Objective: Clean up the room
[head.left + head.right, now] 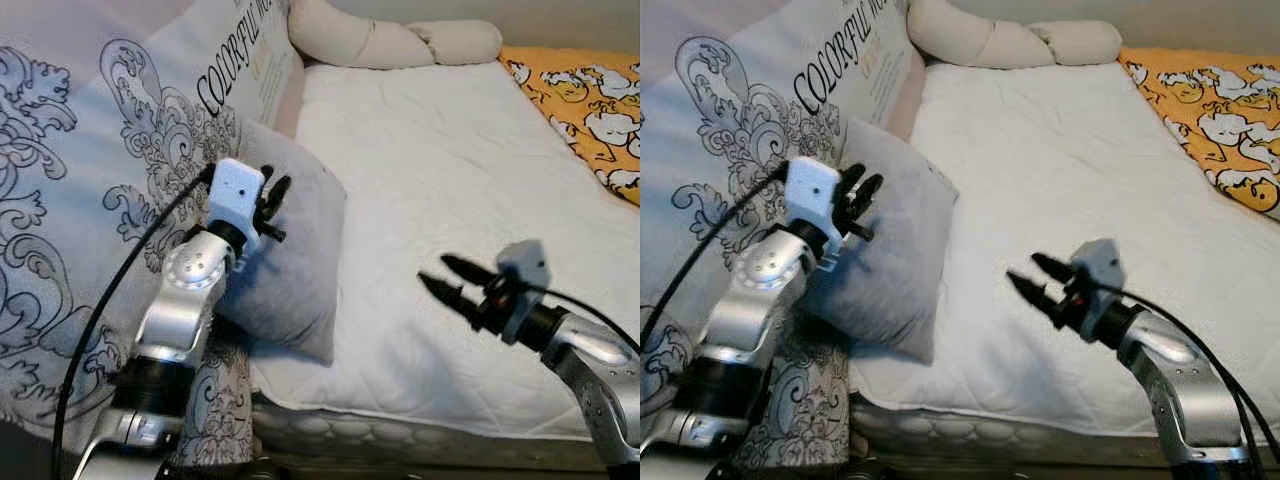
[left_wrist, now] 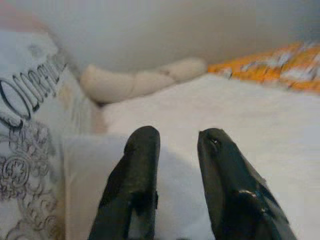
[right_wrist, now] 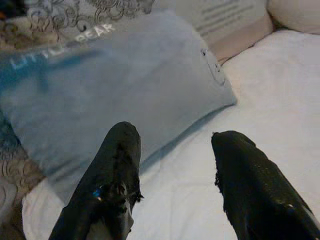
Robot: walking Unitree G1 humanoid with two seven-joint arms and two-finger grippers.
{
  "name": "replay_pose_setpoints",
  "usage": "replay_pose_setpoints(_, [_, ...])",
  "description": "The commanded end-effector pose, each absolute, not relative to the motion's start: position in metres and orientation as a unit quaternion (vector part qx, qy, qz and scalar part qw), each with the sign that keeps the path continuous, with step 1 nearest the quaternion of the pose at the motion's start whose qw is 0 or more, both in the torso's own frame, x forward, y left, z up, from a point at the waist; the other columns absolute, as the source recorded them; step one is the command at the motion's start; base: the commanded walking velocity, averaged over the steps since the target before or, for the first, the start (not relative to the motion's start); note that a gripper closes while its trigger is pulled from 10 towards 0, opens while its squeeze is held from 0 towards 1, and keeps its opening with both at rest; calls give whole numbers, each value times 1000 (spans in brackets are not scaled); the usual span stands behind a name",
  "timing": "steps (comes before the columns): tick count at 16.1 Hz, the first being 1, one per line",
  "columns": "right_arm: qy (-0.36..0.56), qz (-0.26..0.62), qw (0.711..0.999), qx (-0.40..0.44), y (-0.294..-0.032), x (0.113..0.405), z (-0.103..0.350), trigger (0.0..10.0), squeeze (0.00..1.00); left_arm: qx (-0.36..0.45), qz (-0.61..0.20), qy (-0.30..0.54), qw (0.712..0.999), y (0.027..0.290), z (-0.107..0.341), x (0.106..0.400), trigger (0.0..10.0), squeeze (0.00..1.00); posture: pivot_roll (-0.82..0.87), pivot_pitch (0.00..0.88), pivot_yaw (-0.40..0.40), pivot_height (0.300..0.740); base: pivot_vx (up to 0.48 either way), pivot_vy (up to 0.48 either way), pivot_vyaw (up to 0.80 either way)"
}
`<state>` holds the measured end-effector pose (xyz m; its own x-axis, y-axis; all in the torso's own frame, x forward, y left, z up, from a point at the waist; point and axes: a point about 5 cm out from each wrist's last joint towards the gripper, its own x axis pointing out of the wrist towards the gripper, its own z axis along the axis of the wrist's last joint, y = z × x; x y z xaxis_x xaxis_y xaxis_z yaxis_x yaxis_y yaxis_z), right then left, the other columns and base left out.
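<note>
A small grey pillow leans at the left edge of the bed, at about 9 o'clock in the head views, resting against a big patterned cushion with swirly black lines and the word COLORFUL on it. The left gripper is held up right at the top of the grey pillow, and its two black fingers are spread apart with nothing between them (whether they touch the pillow cannot be told). The right gripper hangs over the white sheet at about 4 o'clock, well apart from the pillow, and points toward it. Its fingers are spread wide too, and they hold nothing. In the right wrist view the grey pillow lies straight ahead, past the fingertips, with pale letters near one edge. A long cream bolster lies along the far end of the bed at 12 o'clock. An orange blanket with white cartoon animals covers the far right corner at about 2 o'clock.
</note>
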<state>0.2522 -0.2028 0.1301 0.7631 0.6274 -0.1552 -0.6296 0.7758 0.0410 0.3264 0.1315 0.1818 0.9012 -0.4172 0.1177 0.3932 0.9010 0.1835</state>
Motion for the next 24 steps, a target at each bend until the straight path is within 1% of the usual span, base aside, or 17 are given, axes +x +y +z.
replay_pose_setpoints(1, [75, 327, 942, 8, -203, 252, 136, 10000, 0, 47, -206, -83, 974, 136, 192, 320, 10000, 1000, 70, 0, 35, 740, 0, 0, 0])
replay_pose_setpoints(2, [68, 299, 952, 12, -202, 254, 136, 10000, 0, 45, -193, -86, 976, 140, 191, 312, 10000, 1000, 69, 0, 29, 740, 0, 0, 0])
replay_pose_setpoints(3, [51, 242, 969, 24, -202, 258, 136, 10000, 0, 50, -171, -84, 980, 146, 185, 302, 10000, 1000, 66, 0, 24, 740, 0, 0, 0])
replay_pose_setpoints(4, [42, 196, 979, 31, -203, 260, 134, 10000, 0, 46, -146, -71, 986, 152, 175, 295, 10000, 1000, 62, 0, 18, 740, 0, 0, 0])
replay_pose_setpoints(5, [41, 143, 989, 14, -204, 262, 131, 10000, 0, 46, -125, -54, 990, 157, 166, 289, 10000, 1000, 61, 0, 17, 740, 0, -424, 0])
replay_pose_setpoints(6, [46, 77, 996, 20, -208, 264, 126, 10000, 0, 45, -96, -40, 994, 163, 157, 282, 10000, 1000, 61, 0, 4, 740, 0, -450, 0])
replay_pose_setpoints(8, [45, 21, 999, 21, -207, 265, 124, 10000, 0, 49, -74, -24, 996, 166, 151, 275, 10000, 1000, 63, 0, -7, 740, 0, -448, 0])
replay_pose_setpoints(9, [43, 13, 999, 11, -205, 266, 124, 10000, 0, 53, -74, -20, 996, 166, 148, 274, 10000, 1000, 63, 0, -8, 740, 0, -450, 0])
replay_pose_setpoints(11, [41, -10, 998, -53, -201, 268, 121, 10000, 0, 56, -68, -6, 996, 164, 140, 269, 10000, 1000, 62, 0, -6, 740, 0, -448, 0])
replay_pose_setpoints(13, [31, -13, 998, -56, -197, 268, 121, 10000, 0, 57, -61, 8, 997, 163, 131, 266, 10000, 1000, 59, 0, -6, 740, 0, -446, 0])
replay_pose_setpoints(14, [28, -37, 997, -59, -198, 268, 120, 10000, 0, 53, -53, 14, 997, 164, 128, 265, 10000, 1000, 56, 0, -6, 740, 0, -450, 0])
replay_pose_setpoints(16, [58, -68, 993, -73, -201, 267, 113, 10000, 0, 45, -38, 21, 998, 166, 123, 264, 10000, 1000, 56, 0, -11, 740, 0, -448, 0])
replay_pose_setpoints(21, [68, -68, 992, -86, -201, 267, 107, 10000, 0, 49, -31, 26, 998, 166, 118, 264, 10000, 1000, 51, 0, -11, 740, 0, -443, 0])
replay_pose_setpoints(24, [79, -51, 992, -80, -195, 266, 102, 10000, 0, 53, -34, 28, 998, 163, 116, 263, 10000, 1000, 57, 0, -12, 740, 0, -439, 0])
